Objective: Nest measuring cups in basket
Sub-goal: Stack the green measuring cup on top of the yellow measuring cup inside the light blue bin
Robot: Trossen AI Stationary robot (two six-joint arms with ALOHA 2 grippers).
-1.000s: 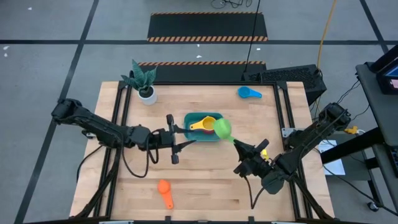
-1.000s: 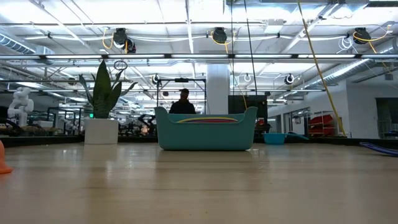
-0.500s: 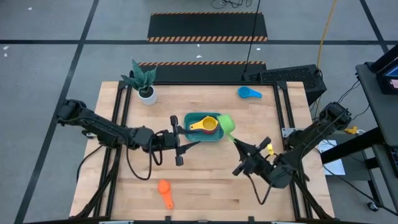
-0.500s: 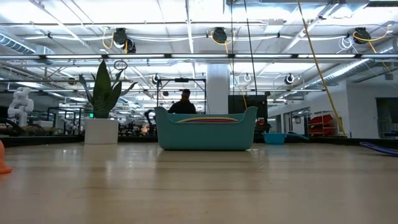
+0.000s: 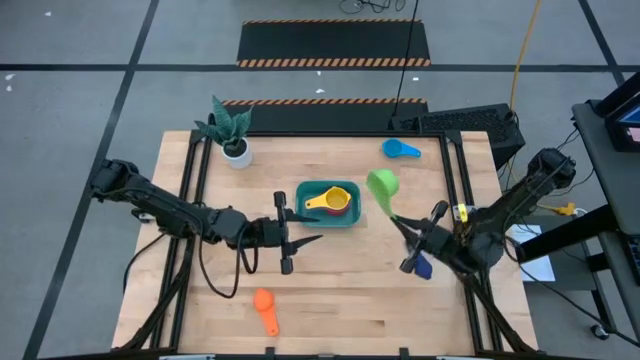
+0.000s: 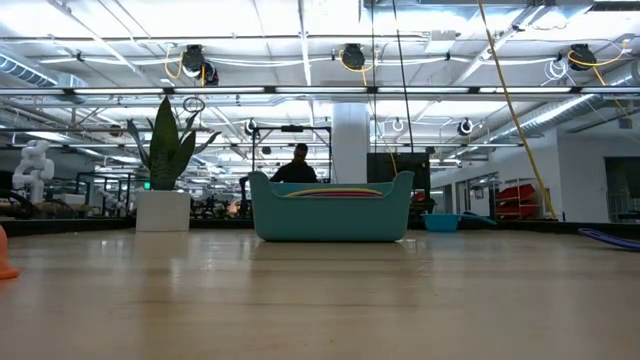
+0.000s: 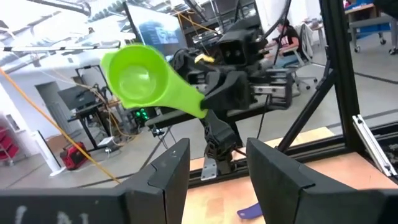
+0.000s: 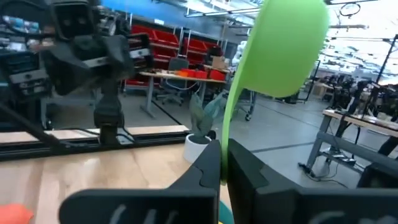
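Green measuring cup (image 5: 381, 184) is clamped by its handle in your right gripper (image 5: 400, 222), raised clear of the surface (image 5: 330, 290) at 3 o'clock from the basket (image 5: 329, 204). Your left gripper (image 5: 300, 231), at 7 o'clock from the basket, is partly spread and holds nothing. Inside the basket, a yellow cup (image 5: 326, 201) lies over a red cup (image 5: 339, 207). An orange cup (image 5: 264, 305) lies at 6 o'clock on the surface, a light blue cup (image 5: 400, 149) at 1 o'clock, and a dark blue cup (image 5: 423, 266) beneath your right arm.
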